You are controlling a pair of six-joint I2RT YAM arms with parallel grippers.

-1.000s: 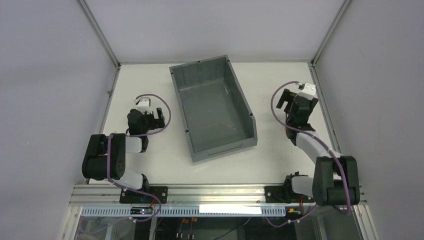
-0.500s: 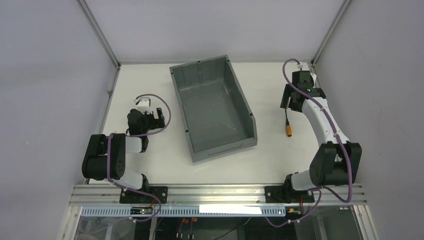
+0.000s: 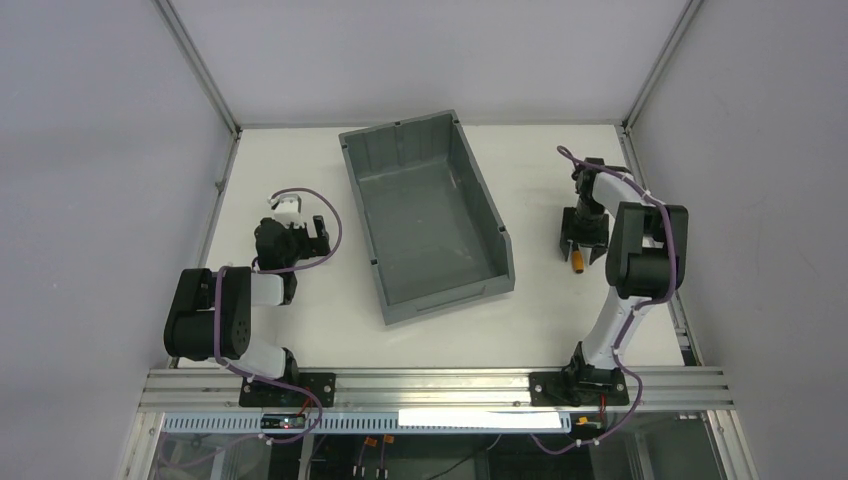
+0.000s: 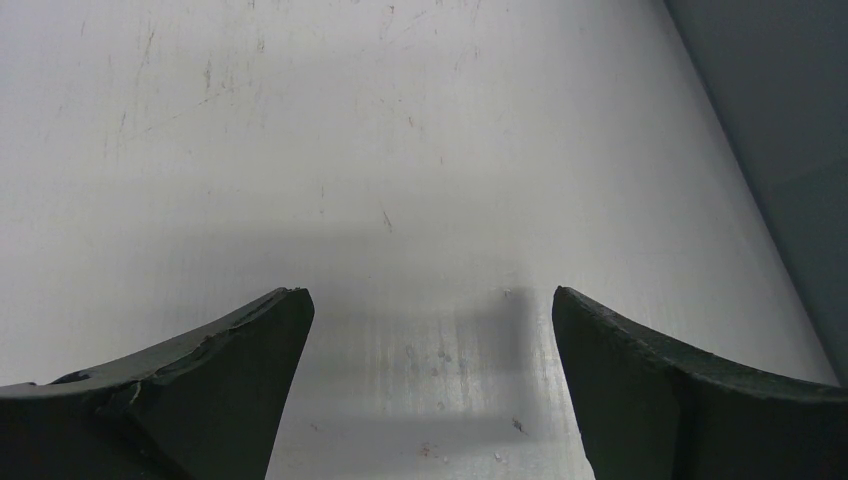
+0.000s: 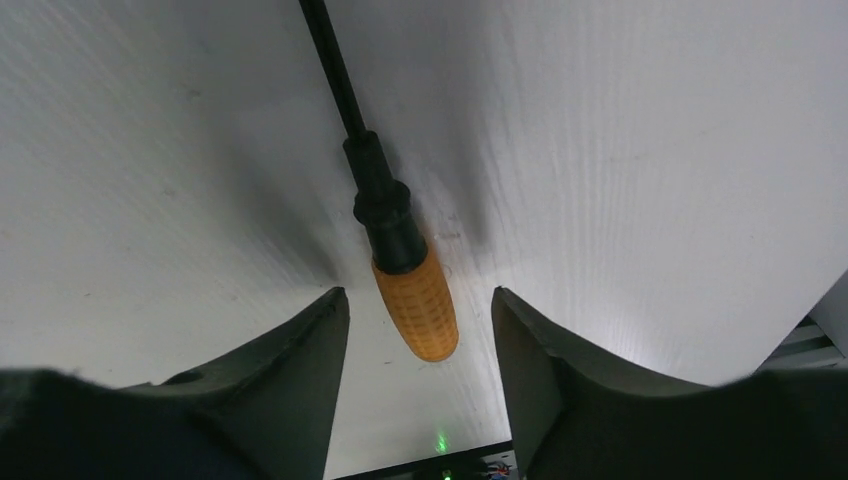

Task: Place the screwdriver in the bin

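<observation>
The screwdriver (image 5: 415, 300), with an orange handle and a thin black shaft, lies flat on the white table right of the grey bin (image 3: 425, 215). In the top view only its orange end (image 3: 578, 266) shows below my right gripper (image 3: 581, 250). In the right wrist view, my right gripper (image 5: 418, 292) straddles the handle's end, open, with a gap on each side. My left gripper (image 3: 318, 228) rests low over bare table left of the bin. In the left wrist view, my left gripper (image 4: 430, 295) is open and holds nothing.
The bin's lower cut-out end (image 3: 450, 295) faces the near edge, and nothing lies inside it. A metal frame post (image 3: 645, 215) runs along the table's right edge close to my right arm. Grey walls enclose the table.
My right arm swung from the far right edge toward the near side and came down over the screwdriver. Its jaws narrowed around the handle. The left arm stayed still.
</observation>
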